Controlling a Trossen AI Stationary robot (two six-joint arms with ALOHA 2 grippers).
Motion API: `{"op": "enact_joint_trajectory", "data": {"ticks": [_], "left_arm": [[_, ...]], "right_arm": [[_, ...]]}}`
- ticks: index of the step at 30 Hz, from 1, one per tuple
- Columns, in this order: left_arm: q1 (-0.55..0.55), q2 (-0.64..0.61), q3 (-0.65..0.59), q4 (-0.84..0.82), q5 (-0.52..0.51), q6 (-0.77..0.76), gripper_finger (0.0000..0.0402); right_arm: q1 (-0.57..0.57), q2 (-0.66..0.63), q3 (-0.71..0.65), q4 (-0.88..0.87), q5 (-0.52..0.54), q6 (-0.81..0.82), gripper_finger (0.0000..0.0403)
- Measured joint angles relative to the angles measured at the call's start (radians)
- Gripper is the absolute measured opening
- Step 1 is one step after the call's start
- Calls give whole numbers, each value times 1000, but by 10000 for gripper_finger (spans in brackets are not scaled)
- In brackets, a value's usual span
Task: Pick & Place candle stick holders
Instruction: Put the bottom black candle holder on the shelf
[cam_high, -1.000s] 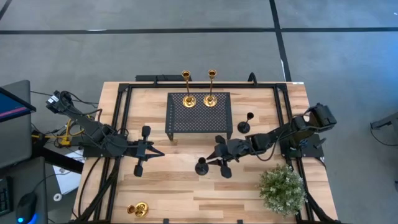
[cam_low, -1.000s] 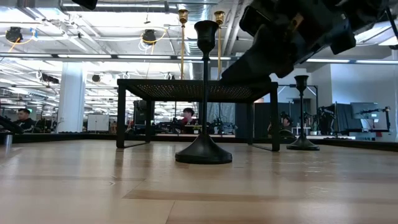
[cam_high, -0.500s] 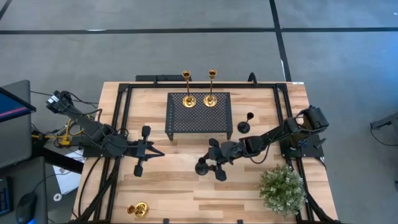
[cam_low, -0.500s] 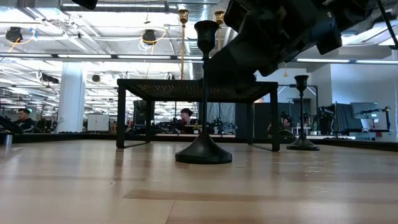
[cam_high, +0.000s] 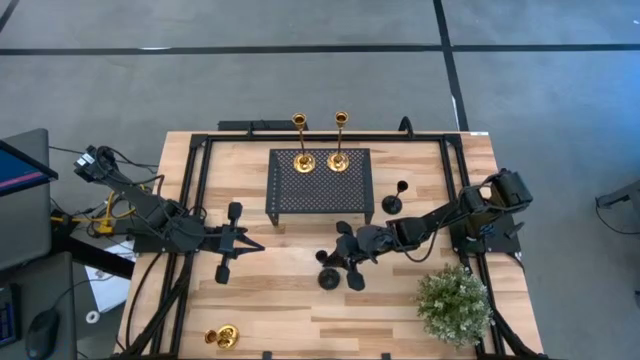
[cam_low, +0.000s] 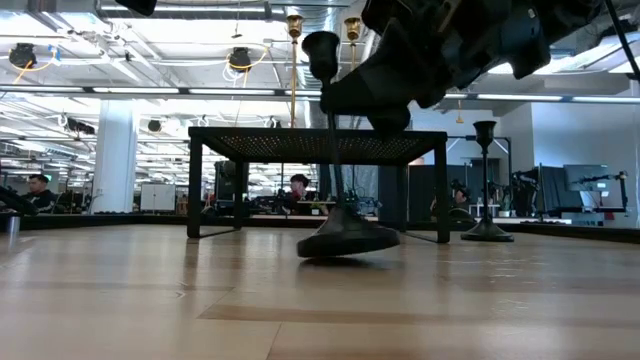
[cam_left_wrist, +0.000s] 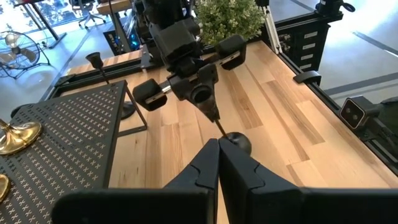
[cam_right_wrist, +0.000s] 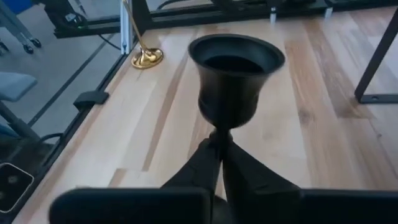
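- Since the earlier frames the black holder (cam_low: 335, 150) near the bench's middle has gone from standing upright and flat to leaning, its base lifted on one side; the right pincer (cam_high: 345, 256) has closed in on its stem
- Right pincer: fingers pinched tight on the thin stem just under the cup, as the right wrist view shows (cam_right_wrist: 233, 74)
- Left pincer (cam_high: 228, 241): waits over the left part of the bench (cam_high: 250, 300), fingers together, empty
- Key relation: the holder's long axis tilts off vertical, cup away from the right arm, base swung to the front right; the perforated stand (cam_high: 320, 185) lies just beyond it, and the right arm is much nearer
- The low view shows the base edge clear of the wood; the high view shows the base in the open, in front of the fingers
- Elsewhere: two tall gold holders (cam_high: 300, 140) on the stand, second black holder (cam_high: 395, 198) beside it, short gold holder (cam_high: 222, 337) at the front left
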Motion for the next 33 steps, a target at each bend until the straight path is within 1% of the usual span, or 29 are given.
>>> {"op": "enact_joint_trajectory", "data": {"ticks": [3, 5, 7, 12, 16, 22, 24, 27, 33], "left_arm": [[0, 0, 0, 0, 0, 0, 10], [0, 0, 0, 0, 0, 0, 10], [0, 0, 0, 0, 0, 0, 10], [0, 0, 0, 0, 0, 0, 10], [0, 0, 0, 0, 0, 0, 10], [0, 0, 0, 0, 0, 0, 10], [0, 0, 0, 0, 0, 0, 10], [0, 0, 0, 0, 0, 0, 10], [0, 0, 0, 0, 0, 0, 10]], "right_arm": [[0, -27, 0, -16, 2, 5, 14], [0, -63, 0, -33, 2, 4, 8], [-1, -111, 0, -68, 7, 0, 5], [0, -264, 0, -169, 66, -6, 3], [0, -395, 0, -268, 136, -35, 3], [-13, -557, 0, -352, 316, -126, 1], [-31, -590, 0, -355, 345, -156, 1], [-75, -616, 0, -367, 352, -170, 1], [-180, -610, 0, -418, 352, -177, 0]]}}
